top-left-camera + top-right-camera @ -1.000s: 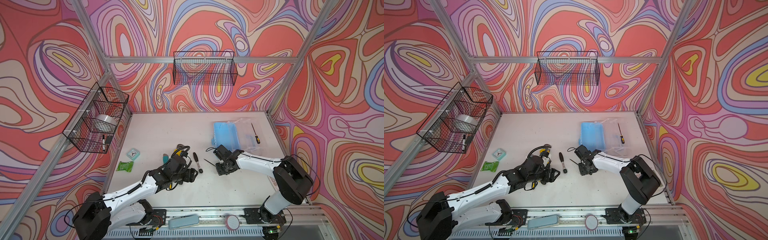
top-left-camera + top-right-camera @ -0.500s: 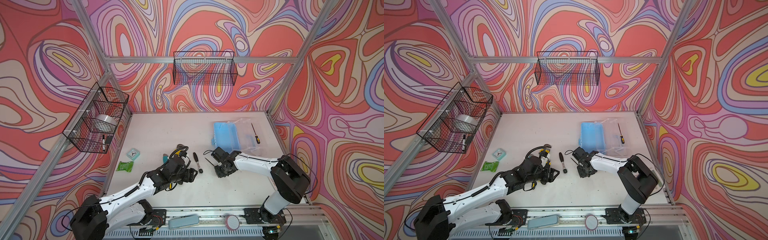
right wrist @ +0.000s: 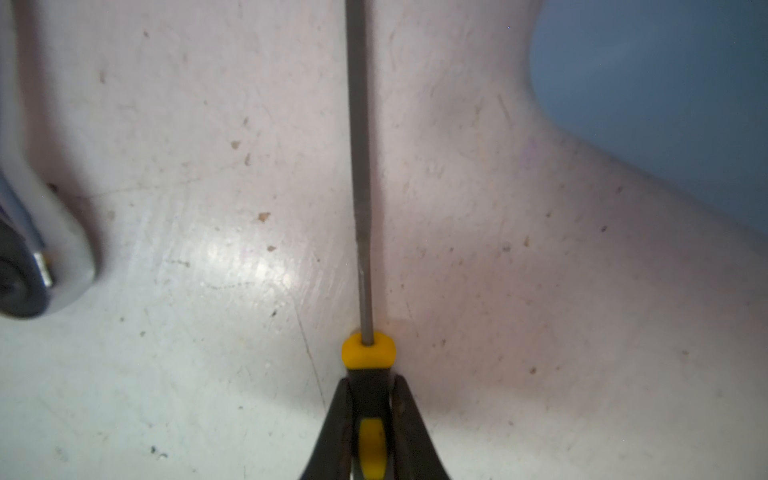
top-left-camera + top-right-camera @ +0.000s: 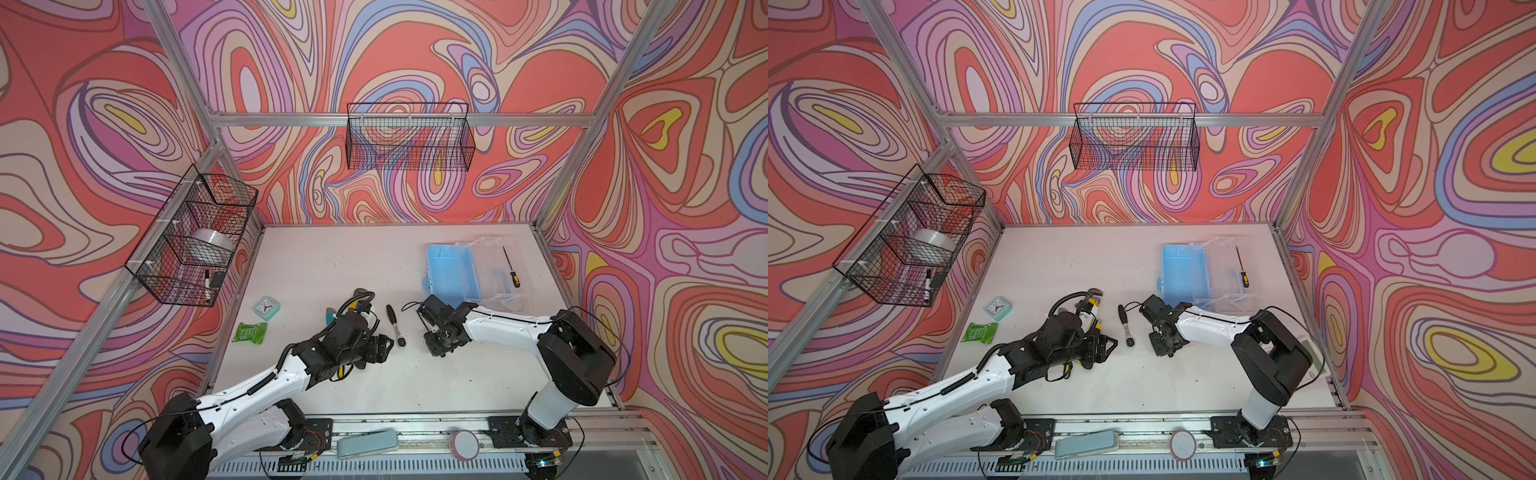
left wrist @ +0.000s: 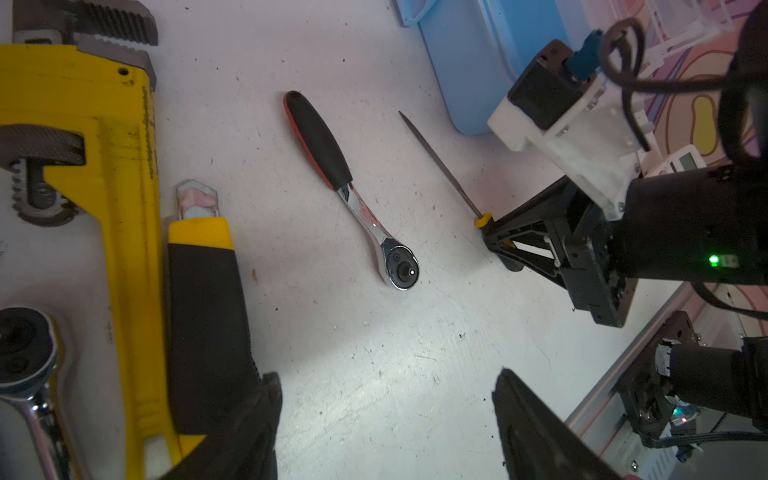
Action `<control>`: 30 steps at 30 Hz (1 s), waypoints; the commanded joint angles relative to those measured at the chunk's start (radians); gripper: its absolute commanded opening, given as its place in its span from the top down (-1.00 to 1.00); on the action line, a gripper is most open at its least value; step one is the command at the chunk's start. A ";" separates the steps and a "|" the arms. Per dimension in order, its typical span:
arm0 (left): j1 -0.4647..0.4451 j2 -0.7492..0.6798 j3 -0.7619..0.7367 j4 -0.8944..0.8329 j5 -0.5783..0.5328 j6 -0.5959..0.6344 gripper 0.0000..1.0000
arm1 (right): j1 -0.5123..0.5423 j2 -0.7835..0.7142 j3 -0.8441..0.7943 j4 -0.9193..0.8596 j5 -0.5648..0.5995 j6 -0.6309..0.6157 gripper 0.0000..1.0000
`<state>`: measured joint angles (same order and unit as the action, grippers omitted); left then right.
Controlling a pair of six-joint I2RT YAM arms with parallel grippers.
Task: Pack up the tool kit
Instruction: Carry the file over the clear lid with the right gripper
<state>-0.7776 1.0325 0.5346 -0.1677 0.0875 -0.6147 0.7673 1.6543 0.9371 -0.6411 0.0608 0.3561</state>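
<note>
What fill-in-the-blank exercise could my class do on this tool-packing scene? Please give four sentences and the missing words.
1. The right gripper is shut on the handle of a ____.
2. The left gripper stands ____ above the table.
3. The ratchet lies between the two ____.
4. The lid of the tool kit is ____.

Missing words: file; open; grippers; open
</note>
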 commanded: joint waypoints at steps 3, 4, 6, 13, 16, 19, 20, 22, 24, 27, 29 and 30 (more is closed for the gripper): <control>0.008 -0.008 -0.005 -0.031 -0.033 0.005 -0.61 | 0.002 -0.127 0.026 0.031 -0.007 -0.011 0.95; 0.008 -0.004 0.001 -0.043 -0.042 0.008 -0.61 | 0.000 -0.149 0.037 0.027 -0.001 -0.012 0.96; 0.008 0.004 0.014 -0.067 -0.054 0.020 -0.61 | -0.014 -0.205 0.061 0.012 0.003 -0.025 0.96; 0.008 0.015 0.031 -0.114 -0.099 0.036 -0.72 | -0.278 -0.375 0.131 -0.047 -0.001 -0.149 0.96; 0.008 0.019 0.032 -0.107 -0.098 0.036 -0.77 | -0.442 -0.399 0.172 -0.058 -0.012 -0.227 0.95; 0.008 0.026 0.031 -0.104 -0.094 0.037 -0.80 | -0.575 -0.378 0.219 -0.060 -0.007 -0.295 0.95; 0.008 0.029 0.032 -0.104 -0.093 0.037 -0.81 | -0.609 -0.362 0.233 -0.059 0.002 -0.314 0.95; 0.008 0.035 0.032 -0.104 -0.092 0.039 -0.81 | -0.661 -0.328 0.259 -0.057 0.034 -0.345 0.95; 0.008 0.040 0.032 -0.104 -0.089 0.040 -0.82 | -0.696 -0.291 0.282 -0.057 0.061 -0.369 0.95; 0.008 0.044 0.031 -0.104 -0.092 0.042 -0.83 | -0.730 -0.239 0.322 -0.064 0.100 -0.394 0.95; 0.008 0.046 0.028 -0.105 -0.093 0.042 -0.84 | -0.751 -0.216 0.340 -0.063 0.106 -0.402 0.96; 0.008 0.046 0.029 -0.104 -0.091 0.043 -0.84 | -0.758 -0.206 0.346 -0.062 0.116 -0.410 0.96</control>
<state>-0.7769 1.0702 0.5407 -0.2466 0.0132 -0.5854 0.0277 1.4342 1.2499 -0.6884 0.1360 -0.0078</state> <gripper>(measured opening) 0.918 0.136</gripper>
